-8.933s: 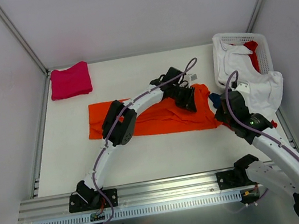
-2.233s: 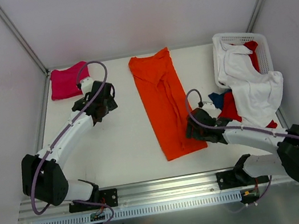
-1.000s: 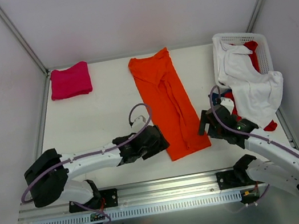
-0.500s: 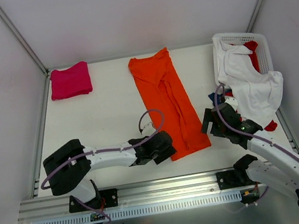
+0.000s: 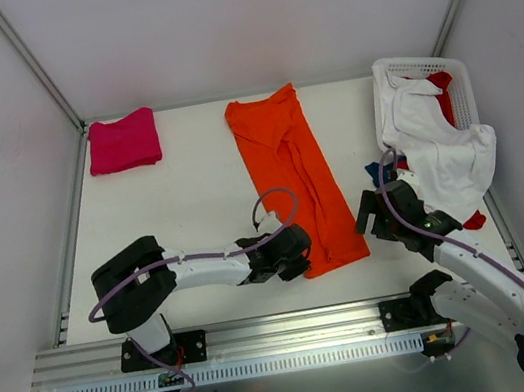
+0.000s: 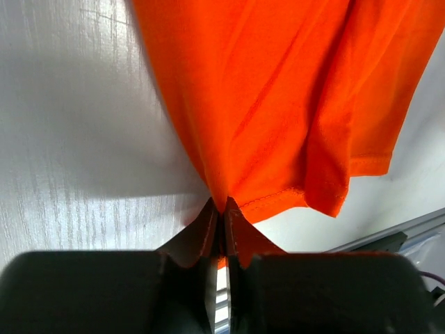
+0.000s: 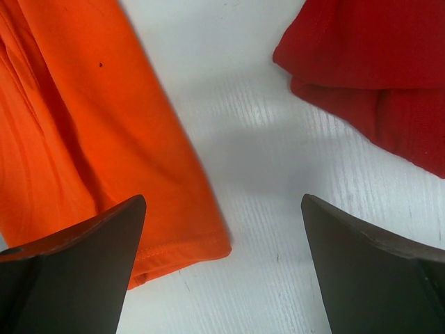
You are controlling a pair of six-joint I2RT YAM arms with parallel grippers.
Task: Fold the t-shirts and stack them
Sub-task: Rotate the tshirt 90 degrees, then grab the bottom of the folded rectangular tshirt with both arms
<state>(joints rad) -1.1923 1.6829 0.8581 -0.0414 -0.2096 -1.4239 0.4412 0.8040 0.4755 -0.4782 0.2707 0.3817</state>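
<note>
- Table (image 5: pixel 173 212): white top, with a wide bare stretch between its left edge and the orange strip.
- Orange t-shirt (image 5: pixel 294 175): bright and plain, folded into a long creased strip that runs from the far edge toward the near edge, mid-table.
- White t-shirt (image 5: pixel 443 159): spills out of the white slotted basket (image 5: pixel 455 70) at the far right corner, onto the table along the right edge.
- Magenta-pink t-shirt (image 5: pixel 121 141): a folded square at the far left corner.
- Red t-shirt (image 7: pixel 375 76): rumpled beside the orange strip's near right corner, with a narrow bare gap between them.
- Dark blue t-shirt (image 5: pixel 377 172): only a scrap shows by the white one.
- Right gripper (image 7: pixel 222 202): fingers spread wide over the orange hem's near right corner, gripping nothing.
- Left gripper (image 6: pixel 221 216): fingers pressed together, pinching the orange hem at its near left corner.
</note>
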